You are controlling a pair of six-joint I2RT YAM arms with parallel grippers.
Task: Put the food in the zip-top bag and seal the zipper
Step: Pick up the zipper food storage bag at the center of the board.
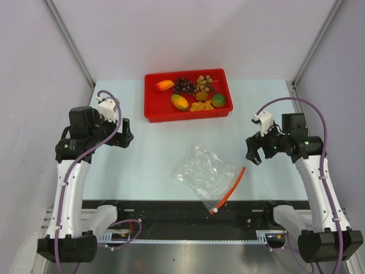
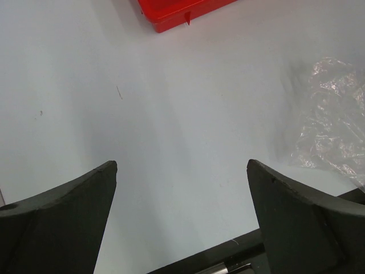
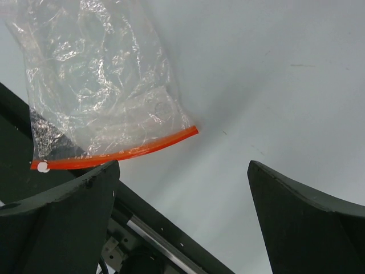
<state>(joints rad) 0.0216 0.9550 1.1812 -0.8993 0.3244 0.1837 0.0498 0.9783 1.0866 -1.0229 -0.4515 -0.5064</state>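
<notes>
The clear zip-top bag (image 1: 202, 171) lies flat near the table's front edge. Its red-orange zipper (image 1: 229, 189) runs along its right side, one end over the edge. The bag also shows in the right wrist view (image 3: 102, 91) with the zipper (image 3: 122, 153), and at the right of the left wrist view (image 2: 333, 123). The food lies in the red tray (image 1: 153, 112): two mangoes (image 1: 165, 85), grapes (image 1: 183, 85), a tan ball cluster (image 1: 203, 82), a green fruit (image 1: 218, 101) and orange chunks (image 1: 199, 106). My left gripper (image 1: 126, 137) is open and empty. My right gripper (image 1: 255, 152) is open and empty.
The red tray stands at the back middle of the table; its corner shows in the left wrist view (image 2: 171, 14). A black rail (image 1: 182, 208) runs along the table's front edge. Grey walls and metal posts close the sides.
</notes>
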